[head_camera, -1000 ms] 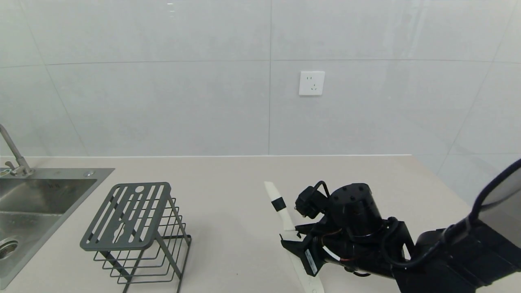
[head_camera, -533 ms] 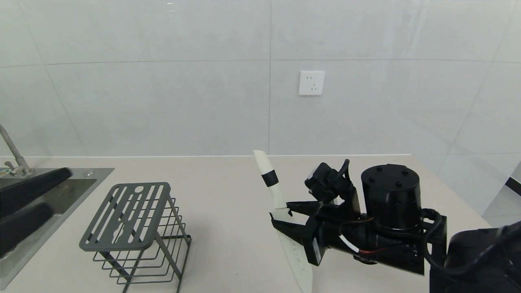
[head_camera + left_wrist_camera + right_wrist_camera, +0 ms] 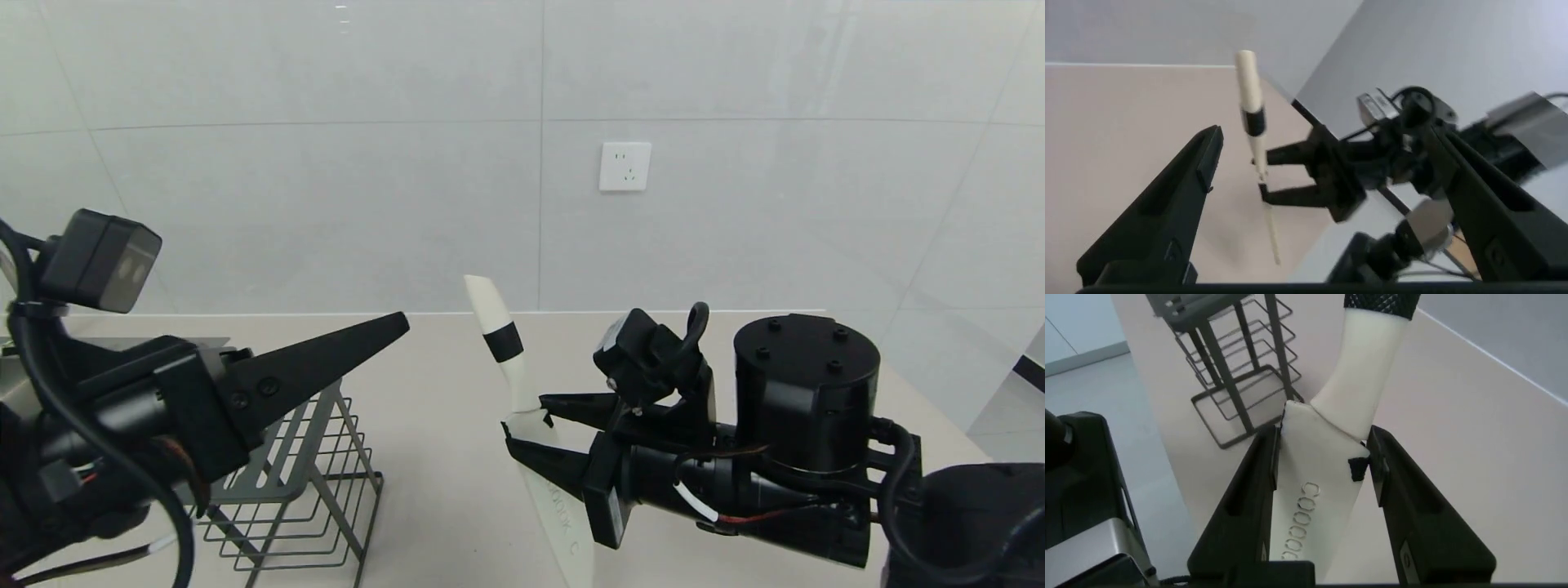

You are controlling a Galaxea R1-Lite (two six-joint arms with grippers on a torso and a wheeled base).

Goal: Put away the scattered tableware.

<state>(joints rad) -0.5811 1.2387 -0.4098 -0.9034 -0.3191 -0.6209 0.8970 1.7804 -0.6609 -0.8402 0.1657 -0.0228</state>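
A white knife with a black band on its handle [image 3: 500, 339] stands nearly upright above the counter, handle up and blade [image 3: 563, 523] down. My right gripper [image 3: 526, 420] is shut on the blade just below the handle, and in the right wrist view the blade [image 3: 1319, 506] sits clamped between the fingers of this gripper [image 3: 1324, 457]. My left gripper [image 3: 1319, 139] is open, held level to the left of the knife [image 3: 1252, 114] with nothing in it. One of its fingers [image 3: 326, 359] points toward the knife. The dark wire rack [image 3: 326, 465] stands on the counter behind that finger.
The rack [image 3: 1221, 359] lies left of the knife, partly covered by my left arm. A wall socket [image 3: 625, 167] is on the tiled wall behind. The counter [image 3: 441, 490] has bare room between rack and knife; its right end [image 3: 906, 371] is free, with floor beyond it.
My right gripper has lifted the knife off the counter and carried it up and to the left. My left arm has come in from the left in front of the sink and rack.
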